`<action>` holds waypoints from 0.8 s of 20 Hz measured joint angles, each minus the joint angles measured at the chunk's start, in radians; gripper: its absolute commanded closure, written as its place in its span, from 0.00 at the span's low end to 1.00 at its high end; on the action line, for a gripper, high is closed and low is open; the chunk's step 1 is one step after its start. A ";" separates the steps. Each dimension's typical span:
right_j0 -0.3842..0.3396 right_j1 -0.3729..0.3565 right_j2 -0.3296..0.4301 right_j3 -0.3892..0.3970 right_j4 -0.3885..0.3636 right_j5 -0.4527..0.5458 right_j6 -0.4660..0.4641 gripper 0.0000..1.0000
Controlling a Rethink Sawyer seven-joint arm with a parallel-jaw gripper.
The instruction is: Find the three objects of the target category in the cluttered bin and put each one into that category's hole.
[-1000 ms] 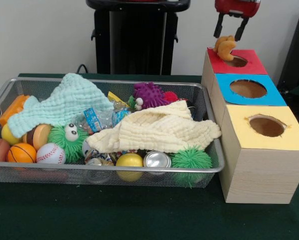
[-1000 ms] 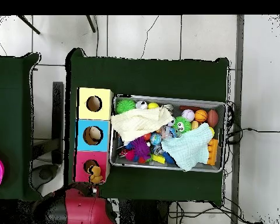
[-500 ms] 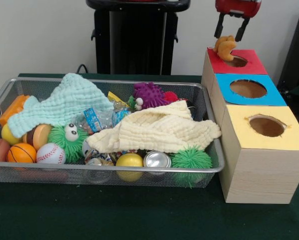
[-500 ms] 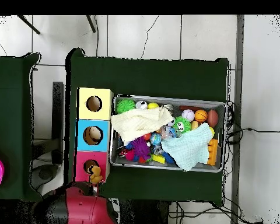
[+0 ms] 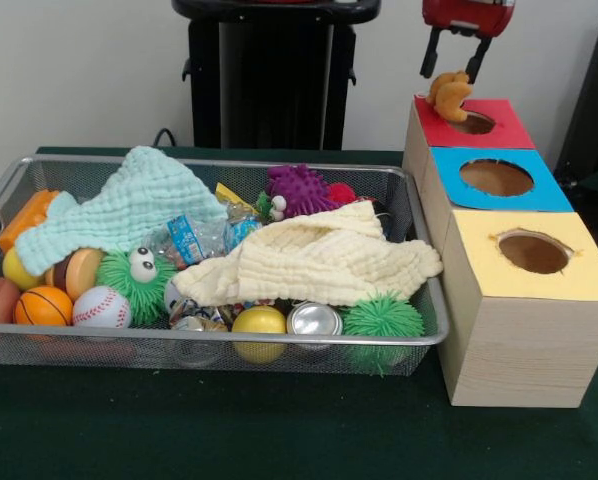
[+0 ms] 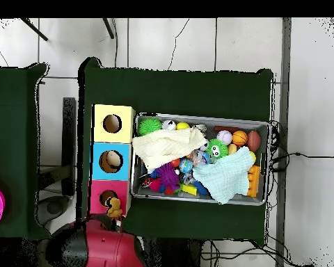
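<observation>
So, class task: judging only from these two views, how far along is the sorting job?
Done: none confirmed; the holes' insides are not visible. In hand: an orange toy rests on the red box beside its hole, with the open gripper just above it. Left: getting it in, then searching the cluttered bin again.

Hand (image 5: pixel 454 62) raised, fingers spread apart

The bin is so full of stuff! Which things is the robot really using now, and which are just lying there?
In use:
- gripper, open above the croissant
- orange croissant toy, on the edge of the red hole
- red hole

Just lying there:
- yellow cloth
- green cloth
- baseball
- purple spiky toy
- blue hole
- yellow hole
</observation>
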 measured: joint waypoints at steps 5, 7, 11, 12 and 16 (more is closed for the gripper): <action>-0.060 0.026 0.002 0.000 0.000 -0.002 0.000 0.00; -0.078 0.039 0.003 0.000 0.000 -0.006 0.000 0.00; -0.096 0.060 0.003 0.000 0.000 -0.017 0.000 0.00; -0.097 0.066 0.003 0.000 0.000 -0.020 0.000 0.00; -0.097 0.076 0.004 0.000 0.000 -0.020 0.000 0.00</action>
